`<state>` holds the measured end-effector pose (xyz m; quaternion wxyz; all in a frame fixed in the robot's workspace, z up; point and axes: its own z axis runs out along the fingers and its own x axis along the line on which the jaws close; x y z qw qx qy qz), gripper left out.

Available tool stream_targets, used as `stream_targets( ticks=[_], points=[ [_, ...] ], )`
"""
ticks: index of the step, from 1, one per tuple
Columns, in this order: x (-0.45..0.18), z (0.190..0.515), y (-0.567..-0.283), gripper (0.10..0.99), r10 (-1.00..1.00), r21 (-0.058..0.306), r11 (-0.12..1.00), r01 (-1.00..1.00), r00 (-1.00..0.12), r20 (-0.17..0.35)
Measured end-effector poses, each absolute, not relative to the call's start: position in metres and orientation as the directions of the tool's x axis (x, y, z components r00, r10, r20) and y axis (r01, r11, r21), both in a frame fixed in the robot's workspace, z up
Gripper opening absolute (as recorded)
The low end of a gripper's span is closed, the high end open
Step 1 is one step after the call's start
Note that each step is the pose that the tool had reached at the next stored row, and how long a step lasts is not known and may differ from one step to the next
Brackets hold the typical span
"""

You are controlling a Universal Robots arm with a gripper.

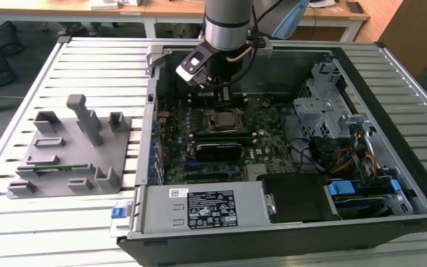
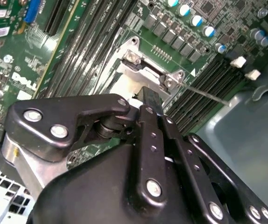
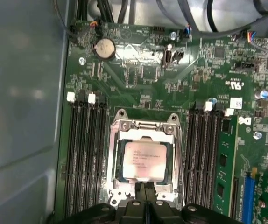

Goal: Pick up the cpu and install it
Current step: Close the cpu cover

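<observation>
The gripper (image 3: 144, 190) hung over the motherboard (image 3: 138, 79) with its fingers pressed together, holding nothing. The cpu (image 3: 144, 161) lay flat inside the socket frame (image 3: 116, 140) just beyond the fingertips, perhaps touching them. Memory slots (image 3: 85, 154) flanked the claw.

In the exterior view, an open case (image 1: 273, 247) lay on a slatted table (image 1: 95, 61). A grey fixture (image 1: 73, 150) stood at 9 o'clock from the case. Inside it, a silver box (image 1: 198, 208) sat at 6 o'clock from the green board (image 1: 269, 125), and a metal cage (image 1: 321, 105) at 2 o'clock. In the first wrist view, a coin battery (image 3: 104, 47) sat on the board.
</observation>
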<state>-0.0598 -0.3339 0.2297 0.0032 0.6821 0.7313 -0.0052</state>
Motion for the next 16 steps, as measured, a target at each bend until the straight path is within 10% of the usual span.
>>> stream_targets(
  ticks=[16],
  points=[
    [-0.063,0.211,-0.334,0.106,0.997,-0.003,0.071,0.997,-0.071,-0.009]
  ],
)
